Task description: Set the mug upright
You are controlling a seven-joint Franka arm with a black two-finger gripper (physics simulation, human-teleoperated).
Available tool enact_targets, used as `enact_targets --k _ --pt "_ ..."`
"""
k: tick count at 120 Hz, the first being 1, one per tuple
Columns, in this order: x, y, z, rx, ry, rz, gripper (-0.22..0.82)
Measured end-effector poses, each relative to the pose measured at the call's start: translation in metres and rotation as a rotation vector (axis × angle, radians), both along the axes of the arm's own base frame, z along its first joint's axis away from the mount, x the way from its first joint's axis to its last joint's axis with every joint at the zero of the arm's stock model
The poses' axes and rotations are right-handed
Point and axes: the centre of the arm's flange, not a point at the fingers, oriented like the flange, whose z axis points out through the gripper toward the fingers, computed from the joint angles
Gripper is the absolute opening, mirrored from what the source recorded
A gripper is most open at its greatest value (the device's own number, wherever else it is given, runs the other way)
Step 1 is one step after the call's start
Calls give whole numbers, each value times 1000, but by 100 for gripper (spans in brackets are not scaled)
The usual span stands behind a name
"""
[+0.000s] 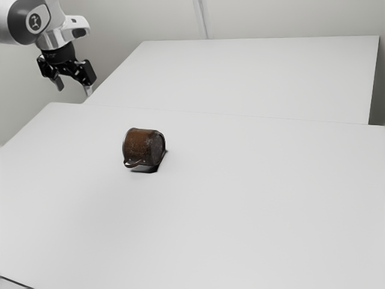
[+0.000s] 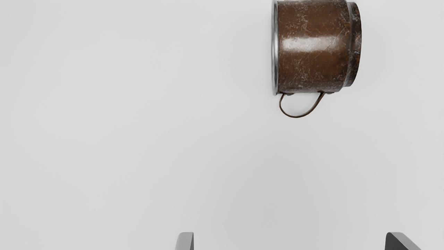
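Mug (image 1: 141, 146) is on its side on the desk (image 1: 240, 211), so not upright. In the exterior view it sits left of the middle, rim toward the exterior view's left, base toward the exterior view's right. Dark shadow (image 1: 146, 169) right by it on the desk.

End effector (image 1: 73, 89) is open: fingers (image 2: 185, 242) wide apart in the wrist view, with bare desk surface between them. In the exterior view it's at upper left, raised and well apart from the mug, at the end of the white-and-grey arm (image 1: 55, 36). Fingers point down.

Wrist view has the mug out ahead of the fingertips, side-on. Body is brown metal, scratched and worn, with a bright highlight along it. Rim (image 2: 275, 48) is a silvery band; base (image 2: 356, 45) is a darker, narrower step at the opposite end. Handle (image 2: 296, 116) is a thin curved brown strip off the side of the body, on the side nearer the fingers. Gap visible through the handle loop. Can't tell if the handle touches the desk.

Background, exterior view: second white surface (image 1: 258, 78) beyond the desk, pale wall (image 1: 120, 21) behind, narrow upright strip (image 1: 202, 18) on it.
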Motion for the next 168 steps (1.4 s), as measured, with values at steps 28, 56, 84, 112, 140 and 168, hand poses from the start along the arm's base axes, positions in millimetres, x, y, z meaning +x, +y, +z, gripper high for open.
enact_targets --k 28,56,84,112,140,168 --pt "0 8 -2 -15 -6 26 60" --pt "-2 70 -55 -237 55 190 60" --pt "23 115 -138 -463 129 328 60" --pt "48 136 -221 -657 153 418 60" --pt "73 150 -266 -816 77 463 60" --pt "95 151 -289 -938 6 481 60"
